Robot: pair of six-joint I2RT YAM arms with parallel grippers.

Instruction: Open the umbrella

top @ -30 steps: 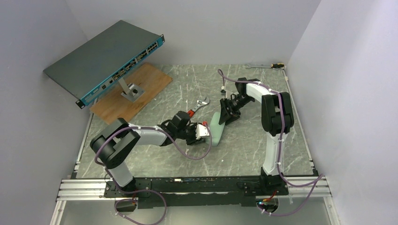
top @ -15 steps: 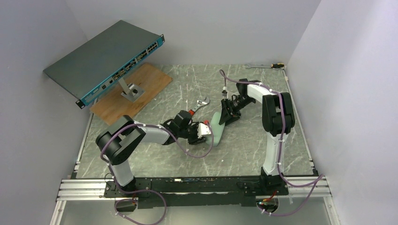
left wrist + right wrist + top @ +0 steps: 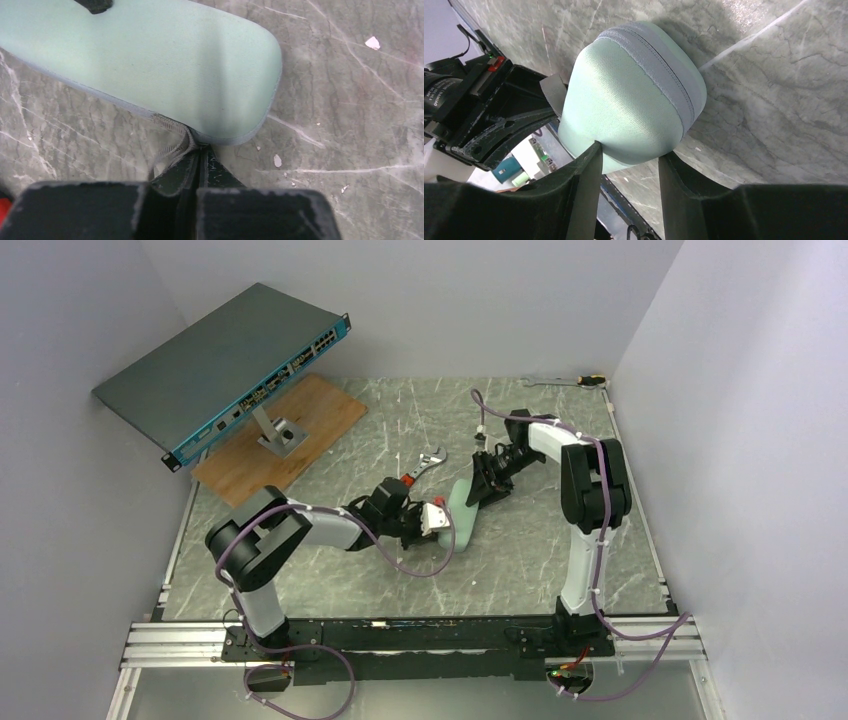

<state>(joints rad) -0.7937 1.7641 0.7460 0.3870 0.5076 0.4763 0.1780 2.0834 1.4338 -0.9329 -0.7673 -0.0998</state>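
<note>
Umbrella not visible, judged inside closed mint case (image 3: 150,60) on table (image 3: 540,540). Left claw (image 3: 200,151) pinched on grey strap (image 3: 172,145) at case end; right claw (image 3: 630,151) clamping opposite end. Extraction, unfolding outstanding.

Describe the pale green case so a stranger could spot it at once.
Start at the middle of the grey marbled table, where the two arms meet. Between the left gripper and the right gripper lies the pale mint-green case, oblong and soft-looking with rounded ends; the neighbouring wrench is metal with red.
</note>
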